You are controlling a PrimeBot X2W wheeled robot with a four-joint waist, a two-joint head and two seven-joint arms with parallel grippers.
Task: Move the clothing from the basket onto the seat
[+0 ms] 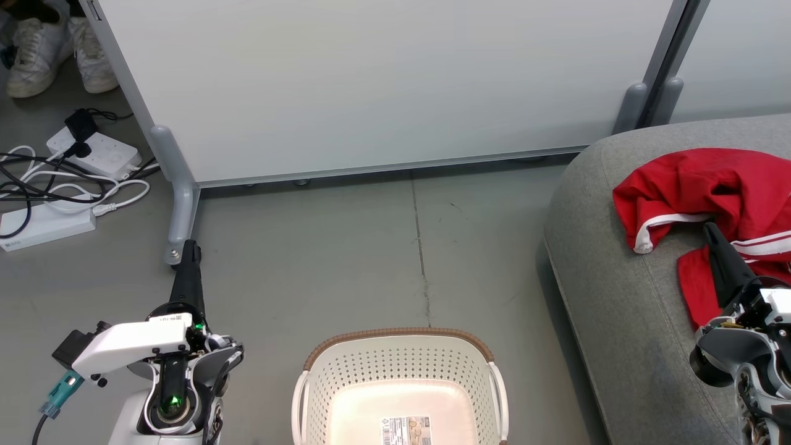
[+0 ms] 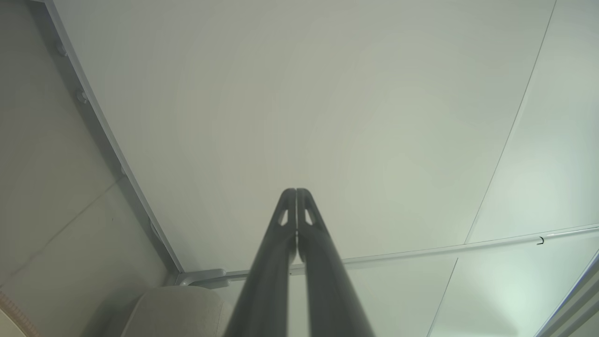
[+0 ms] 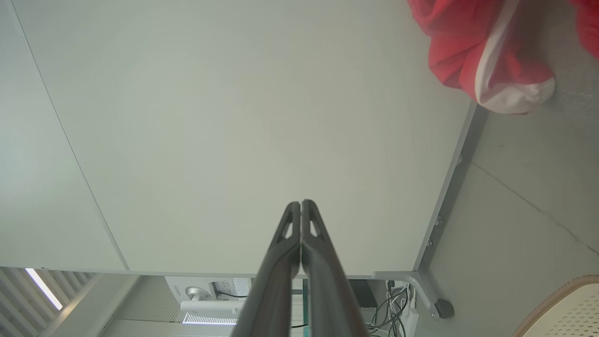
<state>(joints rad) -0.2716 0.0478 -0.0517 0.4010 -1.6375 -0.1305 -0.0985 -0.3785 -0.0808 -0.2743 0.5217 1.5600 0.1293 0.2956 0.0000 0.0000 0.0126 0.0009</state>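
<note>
Left gripper (image 1: 189,248) fingers pressed together, nothing held, lower left, pointing up the frame over the floor (image 1: 346,259). Right gripper (image 1: 710,227) fingers also together, empty, tips overlapping the clothing (image 1: 710,179), contact unclear; arm cut off lower right. Clothing crumpled on the seat (image 1: 605,259), cropped at right edge, garments hard to separate. Basket (image 1: 398,334) bottom centre, near side cropped, label sticker (image 1: 406,431) on its bare bottom.

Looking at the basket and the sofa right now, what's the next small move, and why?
Probably draw the right gripper back from the seat: the basket looks empty where visible, the red clothing lies on the seat, and that gripper's jaws are shut on nothing.
</note>
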